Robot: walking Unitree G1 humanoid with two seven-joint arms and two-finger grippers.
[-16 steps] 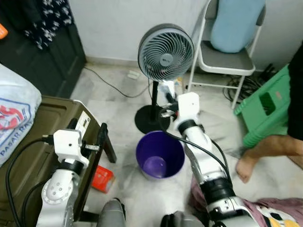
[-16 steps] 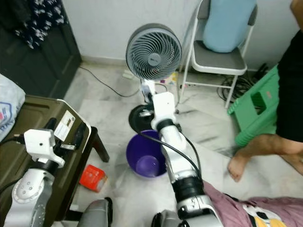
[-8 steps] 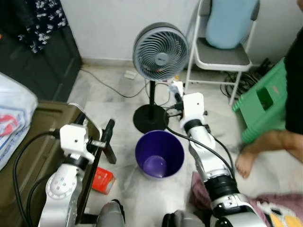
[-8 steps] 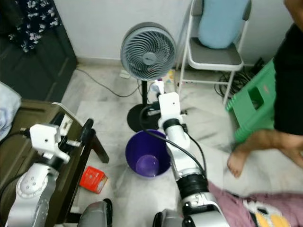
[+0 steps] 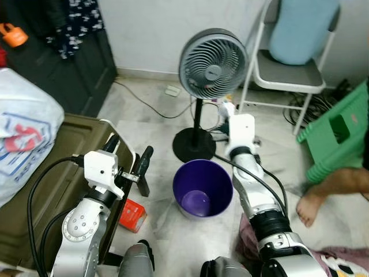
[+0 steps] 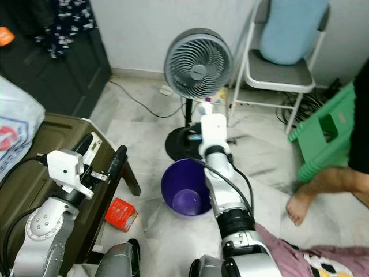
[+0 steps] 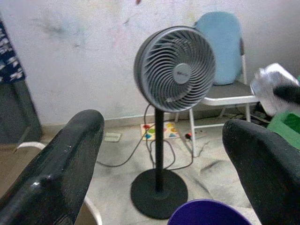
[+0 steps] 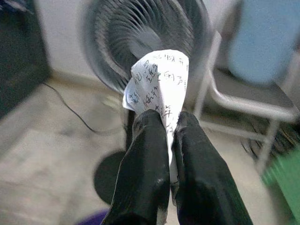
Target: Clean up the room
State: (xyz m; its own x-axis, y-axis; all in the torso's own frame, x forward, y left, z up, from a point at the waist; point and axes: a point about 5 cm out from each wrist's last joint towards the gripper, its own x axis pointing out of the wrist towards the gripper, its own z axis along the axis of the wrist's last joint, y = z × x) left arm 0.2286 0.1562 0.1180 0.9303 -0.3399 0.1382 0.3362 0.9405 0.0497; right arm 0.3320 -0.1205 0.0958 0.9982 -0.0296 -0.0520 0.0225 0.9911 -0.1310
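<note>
A purple bin (image 5: 185, 180) stands open on the pale floor in front of me. My right gripper (image 5: 228, 111) is held high to the right of the bin, next to the fan's pole. It is shut on a crumpled white paper (image 8: 159, 77) with handwriting, which sticks out past the fingertips (image 8: 149, 123). My left gripper (image 5: 128, 153) is open and holds nothing, raised beside the olive case, left of the bin; its two black fingers (image 7: 70, 159) frame the fan and the bin's rim. A small red box (image 5: 133, 214) lies on the floor left of the bin.
A grey standing fan (image 5: 212, 59) is just behind the bin, its cable trailing along the floor. A folding chair (image 5: 291, 74) with a blue cushion stands at the back right, beside a green stool (image 5: 339, 137). A person's bare foot (image 5: 311, 206) is at right. An olive case (image 5: 40, 184) carries a white bag (image 5: 23, 138).
The camera has swung, so the whole scene has shifted in the picture. My right gripper keeps the paper beside the fan pole; the left gripper stays open.
</note>
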